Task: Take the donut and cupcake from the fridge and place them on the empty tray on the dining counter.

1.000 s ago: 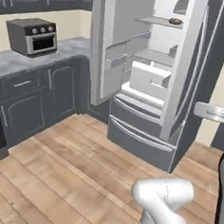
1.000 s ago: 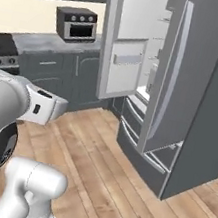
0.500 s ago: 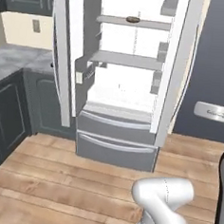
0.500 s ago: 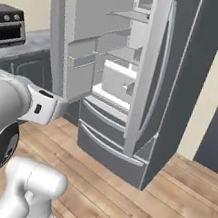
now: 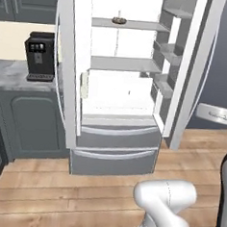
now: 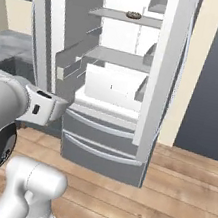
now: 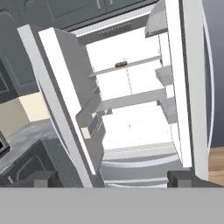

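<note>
In front of you the fridge (image 5: 122,87) stands with both upper doors swung wide, its white shelves bare of food apart from the top one, while a black coffee machine (image 5: 40,56) sits on the grey counter (image 5: 12,73) to its left. The donut (image 5: 119,21), small and dark, lies on the top shelf (image 5: 129,25) near the middle. Your fingers (image 7: 111,177) are spread wide and hold nothing, well short of the fridge.

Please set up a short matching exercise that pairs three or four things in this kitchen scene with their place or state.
Things:
1. donut
2. fridge doors
3. coffee machine
4. gripper

Places or states:
A. on the grey counter left of the fridge
B. open, nothing held
C. on the upper shelf inside
D. swung wide open

Pairs: 1-C, 2-D, 3-A, 4-B
</note>
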You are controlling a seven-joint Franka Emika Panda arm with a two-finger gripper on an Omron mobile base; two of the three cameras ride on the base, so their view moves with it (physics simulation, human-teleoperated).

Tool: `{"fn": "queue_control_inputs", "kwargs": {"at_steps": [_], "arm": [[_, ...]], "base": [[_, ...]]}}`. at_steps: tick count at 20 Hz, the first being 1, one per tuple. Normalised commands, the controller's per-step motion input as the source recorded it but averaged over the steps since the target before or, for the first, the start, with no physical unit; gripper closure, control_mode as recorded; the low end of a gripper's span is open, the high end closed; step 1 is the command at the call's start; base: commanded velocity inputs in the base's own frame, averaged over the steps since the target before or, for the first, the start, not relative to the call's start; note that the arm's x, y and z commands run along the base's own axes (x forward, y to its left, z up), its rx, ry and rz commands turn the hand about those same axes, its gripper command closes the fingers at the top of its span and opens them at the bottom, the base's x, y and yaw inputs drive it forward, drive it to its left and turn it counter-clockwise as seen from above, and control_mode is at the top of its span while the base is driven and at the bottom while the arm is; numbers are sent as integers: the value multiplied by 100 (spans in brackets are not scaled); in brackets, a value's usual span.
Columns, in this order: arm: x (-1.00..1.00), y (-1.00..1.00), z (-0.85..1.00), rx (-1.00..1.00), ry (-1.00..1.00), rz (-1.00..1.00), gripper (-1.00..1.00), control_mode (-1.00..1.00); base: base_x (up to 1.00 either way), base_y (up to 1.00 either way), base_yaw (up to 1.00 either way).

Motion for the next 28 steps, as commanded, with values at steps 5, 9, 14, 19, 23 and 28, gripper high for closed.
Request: {"fn": "queue_control_inputs", "kwargs": {"at_steps": [5, 9, 14, 19, 23, 28], "arm": [[0, 0, 0, 0, 0, 0, -100, 100], [0, 0, 0, 0, 0, 0, -100, 100], [0, 0, 0, 0, 0, 0, -100, 100], [0, 0, 0, 0, 0, 0, -100, 100], [0, 0, 0, 0, 0, 0, -100, 100], [0, 0, 0, 0, 0, 0, -100, 100]], "base": [[24, 26, -21], [70, 5, -10], [98, 0, 3], [100, 2, 2], [100, 19, 1], [100, 22, 0]]}}
